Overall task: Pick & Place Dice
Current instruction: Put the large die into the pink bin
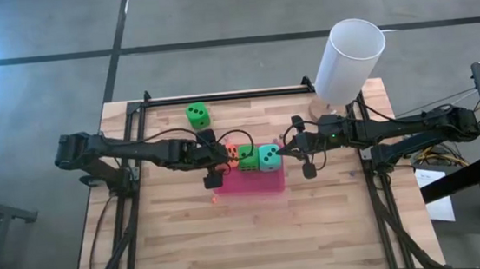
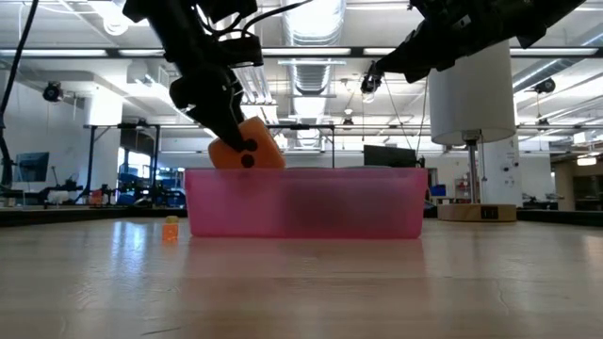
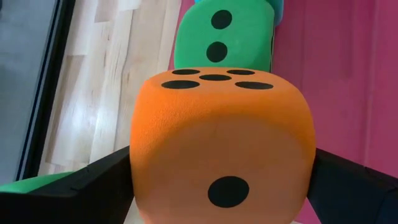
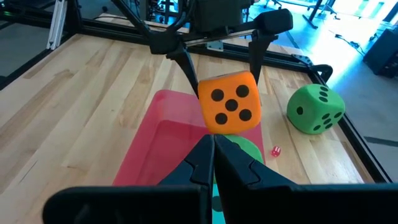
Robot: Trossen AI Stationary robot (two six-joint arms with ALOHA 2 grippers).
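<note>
Orange soft pip-marked die (image 4: pixel 231 102) is gripped by the left hand (image 1: pixel 217 161) above the pink translucent tray (image 2: pixel 306 202), apparently for placing; the right hand (image 1: pixel 292 147) is clenched empty.

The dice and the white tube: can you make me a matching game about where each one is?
Things:
1. orange foam die with black pips
2. lone green foam die
3. teal foam die
4. tall white cylinder

Places:
A. inside the pink tray
B. on bare wood near the table's far edge
C. between the left gripper's jaws, above the tray
D. at the table's far right corner

Pairs: 1-C, 2-B, 3-A, 4-D
</note>
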